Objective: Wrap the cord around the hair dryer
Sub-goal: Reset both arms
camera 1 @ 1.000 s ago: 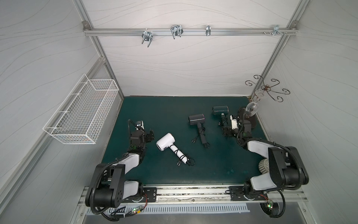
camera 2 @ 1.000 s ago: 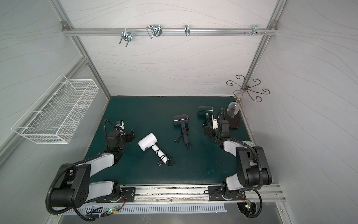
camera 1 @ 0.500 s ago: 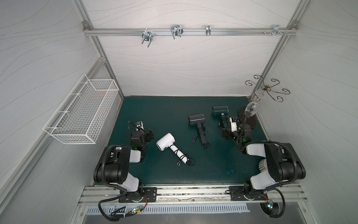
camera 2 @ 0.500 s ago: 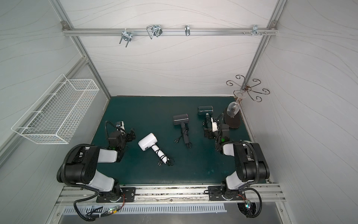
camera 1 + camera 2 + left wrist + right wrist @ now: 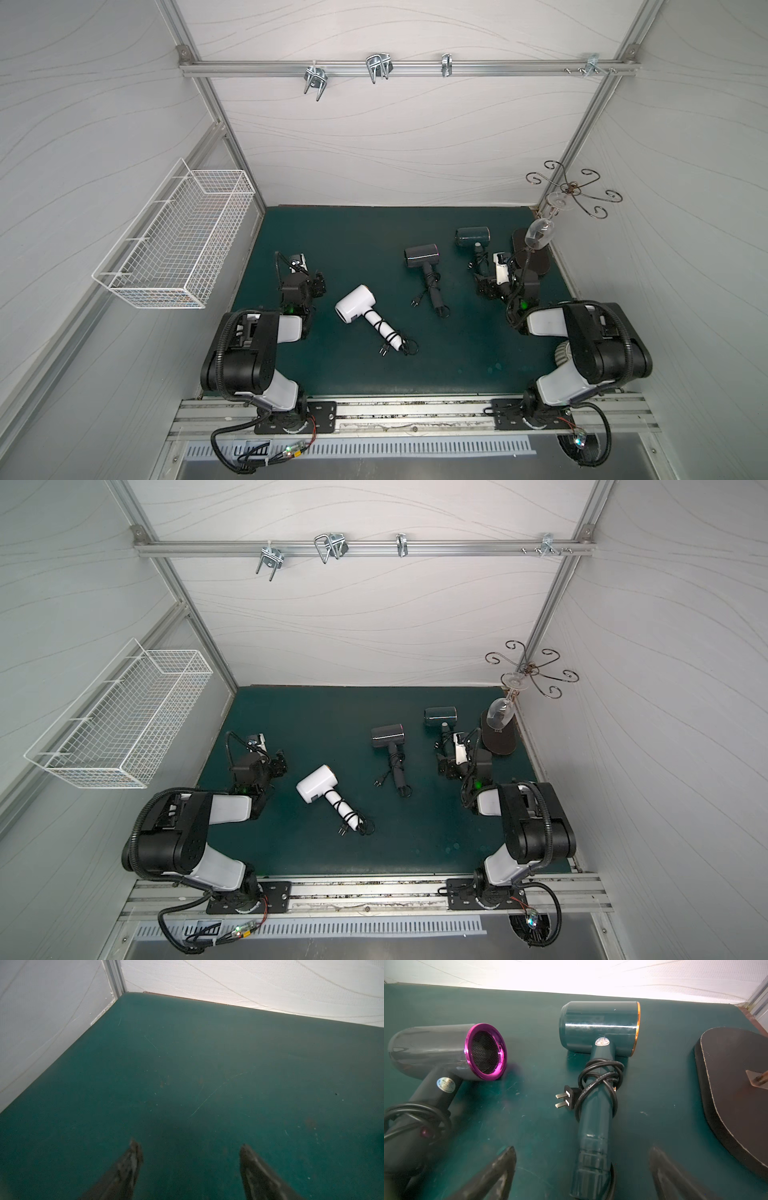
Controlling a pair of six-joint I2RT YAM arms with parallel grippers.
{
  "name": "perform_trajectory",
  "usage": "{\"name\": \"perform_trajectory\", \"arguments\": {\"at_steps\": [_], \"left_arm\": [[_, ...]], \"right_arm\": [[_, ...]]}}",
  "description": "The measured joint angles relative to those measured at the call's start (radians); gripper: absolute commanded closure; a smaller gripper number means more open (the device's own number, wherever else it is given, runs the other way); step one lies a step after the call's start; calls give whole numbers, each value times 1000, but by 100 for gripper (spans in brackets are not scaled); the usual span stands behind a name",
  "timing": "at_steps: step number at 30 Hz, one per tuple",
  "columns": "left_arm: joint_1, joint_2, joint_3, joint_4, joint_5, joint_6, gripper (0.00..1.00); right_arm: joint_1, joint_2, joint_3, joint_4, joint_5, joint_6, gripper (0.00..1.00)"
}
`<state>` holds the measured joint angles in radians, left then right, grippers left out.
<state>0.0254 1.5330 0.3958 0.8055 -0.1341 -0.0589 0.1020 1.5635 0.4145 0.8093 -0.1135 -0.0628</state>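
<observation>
Three hair dryers lie on the green mat, each with a black cord looped round its handle. The white hair dryer (image 5: 355, 306) is nearest my left gripper (image 5: 318, 286), with its cord (image 5: 386, 332) and plug at the handle's end. My left gripper (image 5: 188, 1145) is open over bare mat. The grey one (image 5: 446, 1051) has a magenta ring. The dark teal one (image 5: 600, 1026) has its cord (image 5: 600, 1080) and plug (image 5: 566, 1098) on its handle. My right gripper (image 5: 583, 1149) is open, and that handle's end lies between the fingers without touching them.
A white wire basket (image 5: 174, 245) hangs on the left wall. At the back right, a dark oval stand base (image 5: 737, 1084) sits close to my right gripper, with a wine glass (image 5: 540, 235) hanging above it. A metal rail with hooks (image 5: 374, 68) crosses the back wall.
Both arms have folded back at the elbows, while the grippers stay near the same spots. The three hair dryers and their cords have not moved.
</observation>
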Motion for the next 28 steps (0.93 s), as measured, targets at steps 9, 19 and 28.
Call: {"name": "perform_trajectory", "arguments": {"at_steps": [9, 19, 28], "left_arm": [[0, 0, 6, -41, 14, 3, 2], [-9, 2, 6, -47, 10, 7, 2], [-9, 12, 6, -38, 10, 7, 2]], "right_arm": [[0, 0, 0, 3, 2, 1, 1], [-5, 0, 0, 3, 3, 3, 1], [-7, 0, 5, 2, 2, 4, 1]]}}
